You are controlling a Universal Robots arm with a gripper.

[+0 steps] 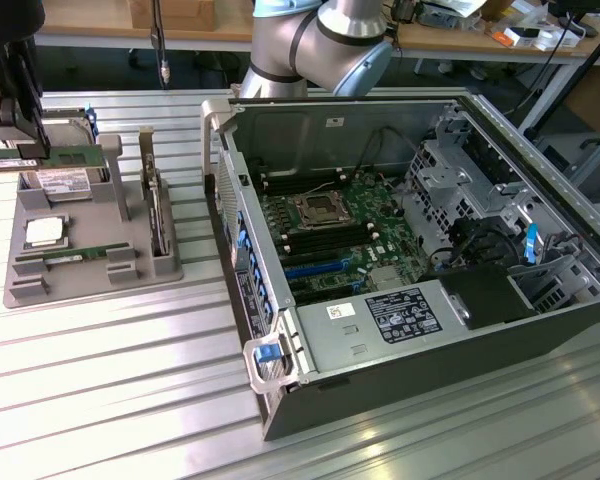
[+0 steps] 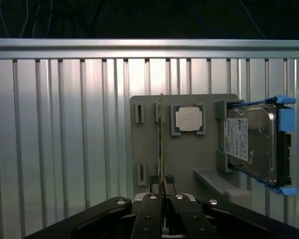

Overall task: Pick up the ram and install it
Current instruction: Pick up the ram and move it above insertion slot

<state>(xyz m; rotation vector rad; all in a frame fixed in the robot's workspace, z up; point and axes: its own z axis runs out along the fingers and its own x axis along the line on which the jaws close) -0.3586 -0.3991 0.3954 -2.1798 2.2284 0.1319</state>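
Ram, seen edge-on, is pinched between the nearly closed fingers of the gripper. The wrist points straight down above the grey tray, at the exterior view's far left.

Ram: thin, long green PCB stick. Wrist view shows it edge-on as a narrow line, w/ its middle pinched betw. the closed gripper tips. Ext. view: at abt 10 o'clock of the frame, standing on its long edge, long axis running 9-to-3, chip face twd the cam.
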